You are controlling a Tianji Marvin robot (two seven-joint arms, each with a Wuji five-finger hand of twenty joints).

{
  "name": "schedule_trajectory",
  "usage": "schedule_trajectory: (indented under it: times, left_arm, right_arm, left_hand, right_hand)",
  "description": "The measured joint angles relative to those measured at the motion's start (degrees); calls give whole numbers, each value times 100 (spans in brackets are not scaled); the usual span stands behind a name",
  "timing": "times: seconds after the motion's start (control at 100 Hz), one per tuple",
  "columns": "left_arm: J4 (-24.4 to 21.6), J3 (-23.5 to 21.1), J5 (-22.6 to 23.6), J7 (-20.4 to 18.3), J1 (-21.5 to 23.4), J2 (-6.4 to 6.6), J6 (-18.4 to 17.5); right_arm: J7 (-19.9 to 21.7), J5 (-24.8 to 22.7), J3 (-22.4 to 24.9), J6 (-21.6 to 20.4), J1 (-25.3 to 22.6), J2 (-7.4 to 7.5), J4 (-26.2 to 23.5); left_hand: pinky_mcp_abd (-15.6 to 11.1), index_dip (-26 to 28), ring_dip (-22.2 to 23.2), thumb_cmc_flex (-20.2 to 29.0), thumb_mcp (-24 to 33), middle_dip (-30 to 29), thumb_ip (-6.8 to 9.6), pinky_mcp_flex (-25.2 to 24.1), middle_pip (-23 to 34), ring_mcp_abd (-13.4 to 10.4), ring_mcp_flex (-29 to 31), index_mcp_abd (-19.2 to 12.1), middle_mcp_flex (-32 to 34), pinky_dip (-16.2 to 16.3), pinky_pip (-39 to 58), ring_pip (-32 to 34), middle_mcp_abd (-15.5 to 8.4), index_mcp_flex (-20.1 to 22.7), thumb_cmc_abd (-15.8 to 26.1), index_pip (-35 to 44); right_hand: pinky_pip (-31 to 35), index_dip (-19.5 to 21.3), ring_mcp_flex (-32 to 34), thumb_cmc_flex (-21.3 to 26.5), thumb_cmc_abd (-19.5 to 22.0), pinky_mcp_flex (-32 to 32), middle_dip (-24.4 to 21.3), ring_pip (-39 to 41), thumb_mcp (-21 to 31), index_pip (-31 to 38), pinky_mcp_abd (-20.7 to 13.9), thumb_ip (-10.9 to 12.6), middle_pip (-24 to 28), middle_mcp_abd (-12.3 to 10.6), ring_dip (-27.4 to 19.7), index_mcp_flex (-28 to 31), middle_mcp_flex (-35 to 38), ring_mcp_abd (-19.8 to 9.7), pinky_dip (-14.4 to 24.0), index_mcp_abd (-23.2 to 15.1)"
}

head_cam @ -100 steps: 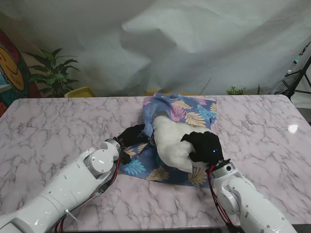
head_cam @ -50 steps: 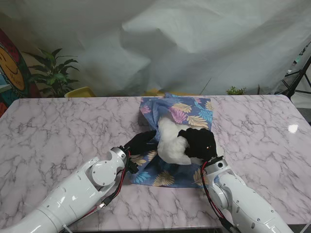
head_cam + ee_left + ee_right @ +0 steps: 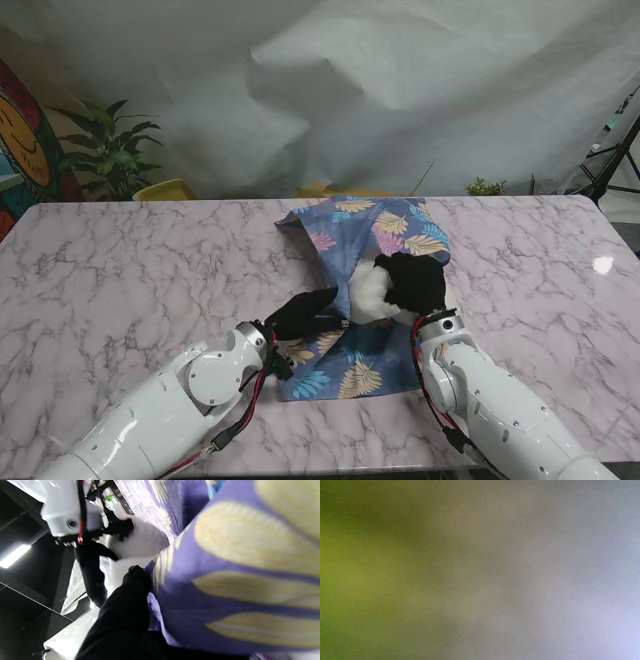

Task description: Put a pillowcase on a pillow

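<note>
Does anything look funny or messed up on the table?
Nothing is spilled or broken. The pillowcase lies crumpled and crooked on the marble table, with the white pillow only partly inside. The right wrist camera shows just a blur, probably pressed against fabric.

Two arms, glossy white rounded shells, a round cap on the left forearm joint. Left hand [image 3: 305,312] and right hand [image 3: 416,284] are covered in black, two fingers [image 3: 136,573] each. Red and black cables are routed along both wrists.
</note>
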Motion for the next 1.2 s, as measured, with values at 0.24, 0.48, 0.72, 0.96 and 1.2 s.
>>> schedule_trajectory:
  times: [0.24,0.48,0.72,0.96,1.2]
  left_arm:
    - [-148,75,13,-96,64,46,-144]
    - [-203,99,-269,-132,125,45,-372]
    - [-426,-69,-475,-98,369,31,-515]
    - [-577,-191,-842,-128,534,21,-444]
    - [-751,-195,-789,-1393,411,254,208]
  right_arm:
    - [-521,337,104,124,75,-242,177]
    - [-981,461,-106,561,280,-362,427]
    - [-1327,826,-628,901,815,-641,1299]
    - [-1162,1113,-848,577,988,-767,1744]
    - [595,803,-640,410,561,-415,720]
  left_hand:
    - [-12,0,3,-3,-66,4,0,1,0,-11,0,0,0,4,0,1,-2,0,61,-72]
    - [-16,46,5,-3,-66,65,0,1,0,-13,1,0,0,10,0,2,-2,0,64,-91]
    - [-17,68,5,-3,-66,66,0,1,0,-15,1,0,0,61,0,2,-2,0,65,-100]
    - [-18,76,-5,-3,-72,67,0,-29,0,-16,-8,38,0,63,-3,-67,-5,0,136,-135]
    - [145,-306,-457,-13,-804,-437,230,-989,-527,366,-920,55,-323,63,-694,-1122,-5,-17,595,-491]
  right_hand:
    - [5,-2,0,56,0,3,0,0,0,1,-46,0,0,0,10,2,1,-49,138,-5]
    - [5,-4,0,56,0,5,0,0,0,65,-115,0,1,0,10,3,1,-101,140,-7]
    - [9,-4,0,56,0,43,0,0,0,128,-155,0,1,0,10,3,1,-124,163,-8]
    - [429,-50,3,-544,0,58,-20,433,136,355,-276,-20,389,-15,12,-52,-13,-176,189,-9]
    - [970,1689,-358,-1958,971,-413,435,861,-470,-430,-358,574,1079,166,11,-850,-1278,-258,327,574]
